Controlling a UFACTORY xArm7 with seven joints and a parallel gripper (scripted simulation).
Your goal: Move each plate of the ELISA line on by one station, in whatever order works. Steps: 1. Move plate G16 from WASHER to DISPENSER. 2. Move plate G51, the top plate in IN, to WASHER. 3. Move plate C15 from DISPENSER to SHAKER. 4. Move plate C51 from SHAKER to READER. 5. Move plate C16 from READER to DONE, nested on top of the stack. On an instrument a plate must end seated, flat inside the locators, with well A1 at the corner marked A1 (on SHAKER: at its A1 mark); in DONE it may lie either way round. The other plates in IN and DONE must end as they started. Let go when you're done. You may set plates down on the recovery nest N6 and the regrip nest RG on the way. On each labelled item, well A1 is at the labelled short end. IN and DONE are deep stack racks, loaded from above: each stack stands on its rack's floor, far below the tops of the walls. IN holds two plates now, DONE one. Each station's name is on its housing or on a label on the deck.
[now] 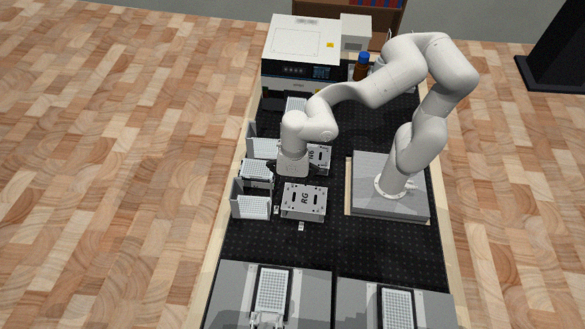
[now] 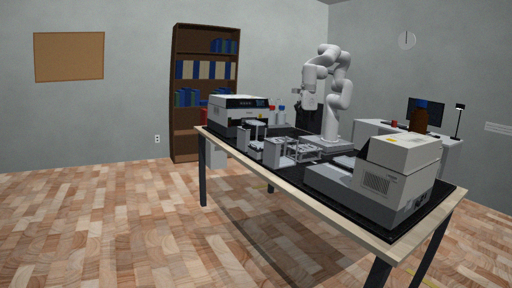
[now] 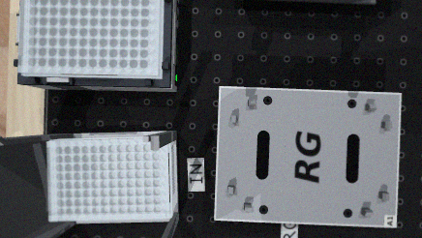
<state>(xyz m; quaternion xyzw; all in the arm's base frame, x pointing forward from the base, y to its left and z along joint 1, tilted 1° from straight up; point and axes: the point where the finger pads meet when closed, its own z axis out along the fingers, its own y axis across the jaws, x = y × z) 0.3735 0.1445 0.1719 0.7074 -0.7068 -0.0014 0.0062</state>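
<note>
My gripper [image 1: 292, 168] [image 2: 305, 109] is open and empty. It hangs high above the deck, between a small dark instrument and the nests; its fingers do not show in the wrist view. The IN rack [image 1: 234, 196] [image 3: 19, 184] holds a white well plate [image 1: 252, 206] [image 3: 108, 179] on top, next to the IN label [image 3: 195, 175]. Another plate [image 1: 256, 168] [image 3: 92, 36] sits on the small dark instrument behind it. A second rack [image 1: 250, 130] further back holds a plate [image 1: 264, 148]. The RG nest [image 1: 306, 188] [image 3: 310, 116] is bare. Plate labels are too small to read.
The N6 nest [image 1: 325, 163] is half hidden under my wrist. A plate [image 1: 295, 104] lies on the tray of the big white instrument at the back. Two grey instruments at the front hold plates [image 1: 272, 290] [image 1: 396, 308]. The arm's base plinth [image 1: 368, 196] stands at the right.
</note>
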